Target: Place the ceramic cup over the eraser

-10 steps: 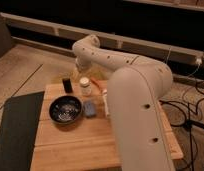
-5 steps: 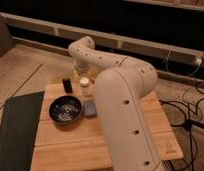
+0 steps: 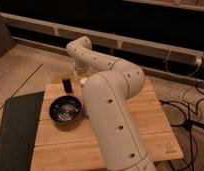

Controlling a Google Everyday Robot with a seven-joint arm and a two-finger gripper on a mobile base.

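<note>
Since the earlier view our arm (image 3: 112, 115) has come down a little, keeping our gripper (image 3: 77, 70), spread wide, over the ceramic cup (image 3: 83, 80) near the far edge beside the eraser (image 3: 68, 85); we judge it light, rigid, slick and chippable, best pinched across its walls.

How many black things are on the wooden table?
2. The bowl sits on the table's left side, and the eraser stands behind it near the far edge. The pincer hangs just right of the eraser. The arm may hide more.
</note>
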